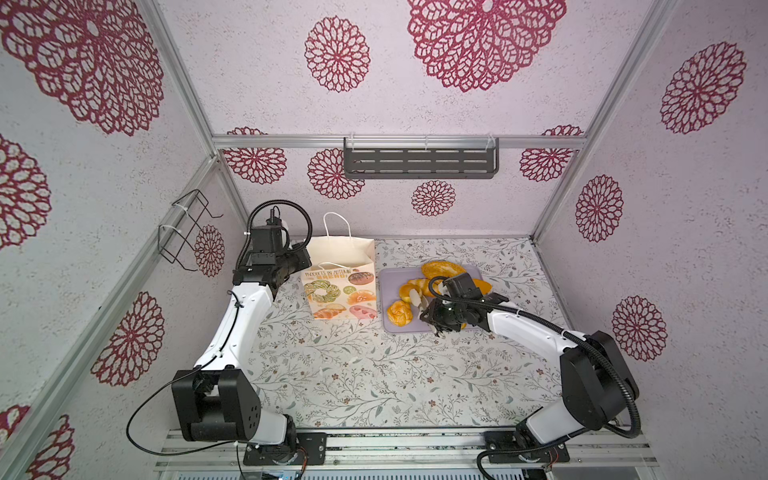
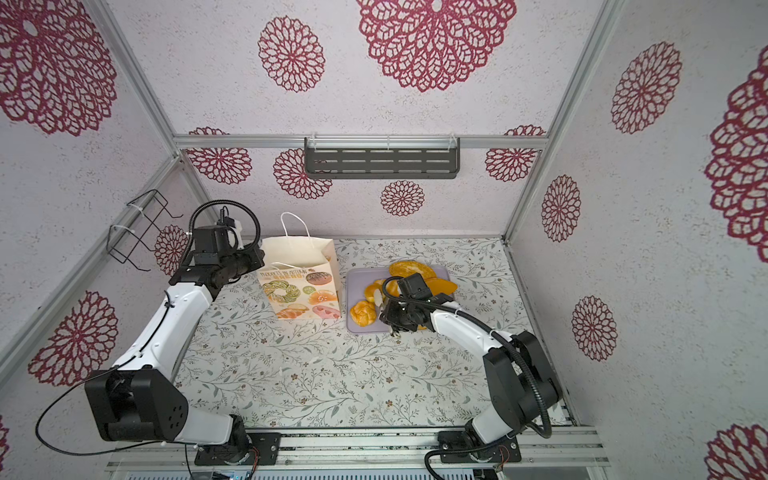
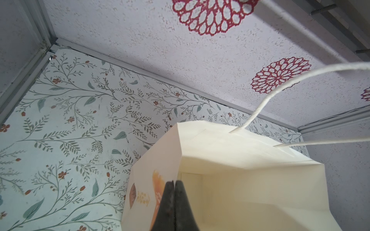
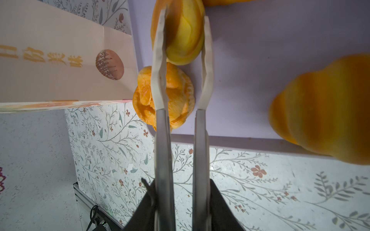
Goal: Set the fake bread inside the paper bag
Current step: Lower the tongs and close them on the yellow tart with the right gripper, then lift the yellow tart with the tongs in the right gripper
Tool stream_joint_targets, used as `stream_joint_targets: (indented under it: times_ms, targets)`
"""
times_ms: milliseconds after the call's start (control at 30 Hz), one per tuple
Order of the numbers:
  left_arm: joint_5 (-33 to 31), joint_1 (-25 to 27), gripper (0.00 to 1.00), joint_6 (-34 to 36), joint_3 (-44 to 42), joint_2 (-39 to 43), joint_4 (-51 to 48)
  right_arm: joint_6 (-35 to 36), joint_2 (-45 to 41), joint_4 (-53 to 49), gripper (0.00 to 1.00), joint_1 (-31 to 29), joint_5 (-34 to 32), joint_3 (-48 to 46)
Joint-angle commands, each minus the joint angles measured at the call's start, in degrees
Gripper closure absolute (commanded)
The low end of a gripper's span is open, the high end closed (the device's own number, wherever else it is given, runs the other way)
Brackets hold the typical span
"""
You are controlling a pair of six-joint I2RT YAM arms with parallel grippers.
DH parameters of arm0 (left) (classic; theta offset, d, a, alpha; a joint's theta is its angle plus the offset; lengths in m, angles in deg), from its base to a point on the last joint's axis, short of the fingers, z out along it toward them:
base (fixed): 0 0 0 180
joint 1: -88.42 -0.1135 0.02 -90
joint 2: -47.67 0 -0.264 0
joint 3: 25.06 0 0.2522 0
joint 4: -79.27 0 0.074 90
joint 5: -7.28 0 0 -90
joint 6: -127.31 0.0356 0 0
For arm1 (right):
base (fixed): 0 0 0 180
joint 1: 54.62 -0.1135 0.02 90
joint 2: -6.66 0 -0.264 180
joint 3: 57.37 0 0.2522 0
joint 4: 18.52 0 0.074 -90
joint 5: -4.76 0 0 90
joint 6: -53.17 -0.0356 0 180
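1. Fake bread (image 1: 440,268) sits heaped on the lilac tray (image 1: 388,278), right of centre in both top views. The paper bag (image 1: 340,291) stands upright just left of the tray with its mouth open upward, and only a thin strip of table shows between them.
2. Right gripper (image 4: 185,18) hangs over the tray's near edge. Its white fingers (image 4: 158,60) are closing around a ridged yellow bun (image 4: 186,44), not yet clamped on it. Whether that bun is clear of the tray, I can't tell.
3. Left gripper (image 3: 173,183) has its black jaws pressed tight together on the bag's rim at the left side wall.
4. Room to move: the whole near half of the floral table (image 1: 353,374) lies open between the two arms. It's tighter by the bag, where a knotted round bun (image 4: 180,96) lies at the tray's corner, close to the bag's side panel.
5. Hard to see: the right arm covers the middle of the pile in both top views, so the count isn't clear. A ribbed orange loaf (image 4: 324,112) is blurred and cut off by the frame edge in the right wrist view.
6. Surroundings: pale textured walls printed with red rosettes, a dark slotted shelf (image 1: 419,162) on the back wall, and a black wire rack (image 1: 187,228) on the left wall.
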Motion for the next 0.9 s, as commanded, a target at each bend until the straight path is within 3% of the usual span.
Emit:
stream_joint_targets:
  times_ms: [0,233,867]
  targets:
    - [-0.5,0.3,1.0,0.8,0.1,1.6,0.3,0.6,-0.7,1.8,0.67,-0.3,1.1,2.1]
    - [-0.4,0.3,1.0,0.8,0.1,1.6,0.3,0.6,-3.1,1.9,0.73,-0.2,0.6,1.8]
    - [0.0,0.2,1.0,0.7,0.2,2.0,0.2,1.1,-9.9,2.5,0.76,-0.2,-3.2,-0.8]
